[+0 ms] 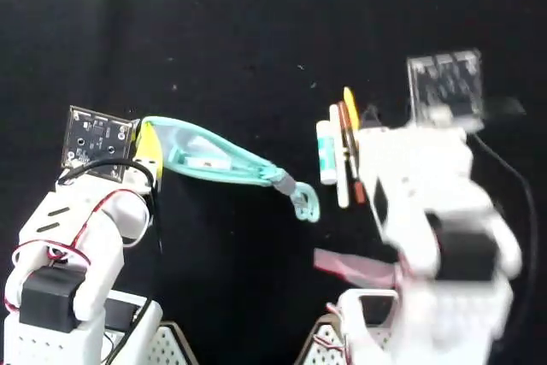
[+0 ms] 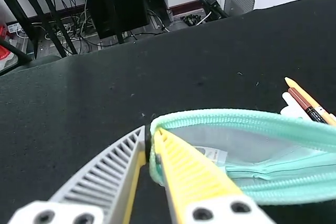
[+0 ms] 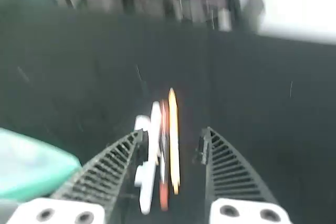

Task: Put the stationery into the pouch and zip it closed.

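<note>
Pinching mint pouch (image 2: 236, 129) rim with left gripper (image 2: 150, 132); reaching for pens (image 3: 156, 129) with right gripper (image 3: 173, 132) wide open, needing lowering to them next.

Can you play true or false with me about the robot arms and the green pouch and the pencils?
1. The left gripper is pinching the edge of the pouch. True.
2. The pens and pencils are inside the pouch. False: they lie on the black table, beside the pouch.
3. The right gripper is open, just above the pens and pencils. True.
4. The pouch is zipped closed. False: its mouth gapes open.
</note>
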Controlling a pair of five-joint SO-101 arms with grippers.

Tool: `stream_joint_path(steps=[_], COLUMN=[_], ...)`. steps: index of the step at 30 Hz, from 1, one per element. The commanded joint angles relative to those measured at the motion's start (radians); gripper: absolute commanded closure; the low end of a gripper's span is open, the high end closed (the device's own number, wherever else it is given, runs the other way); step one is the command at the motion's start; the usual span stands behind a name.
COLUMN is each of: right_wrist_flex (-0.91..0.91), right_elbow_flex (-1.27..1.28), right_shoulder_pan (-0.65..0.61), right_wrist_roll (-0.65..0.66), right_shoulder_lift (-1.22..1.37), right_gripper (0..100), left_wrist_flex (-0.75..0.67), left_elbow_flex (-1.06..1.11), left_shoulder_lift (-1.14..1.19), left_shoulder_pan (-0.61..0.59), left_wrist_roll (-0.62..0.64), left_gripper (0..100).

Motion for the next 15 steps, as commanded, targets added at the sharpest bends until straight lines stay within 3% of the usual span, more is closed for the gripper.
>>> stream_joint_path(steps=[1, 8, 15], right_wrist_flex=[-0.081, -0.292, -0.338], right_elbow_flex=[0.140, 0.360, 0.455], right_shoulder_pan=[0.068, 0.109, 0.107], right_wrist_roll=[0.011, 0.032, 0.120], right_shoulder_lift=[0.102, 0.216, 0.226], right_gripper=[83.2, 83.2, 83.2], left_wrist_flex=[0.040, 0.080, 0.092], left_elbow_flex=[0.087, 0.087, 0.090], left_shoulder_lift=[0.023, 0.023, 0.023], left_shoulder_pan=[0.008, 0.008, 0.008], left_wrist_roll=[0.005, 0.003, 0.006], left_gripper=[97, 97, 97])
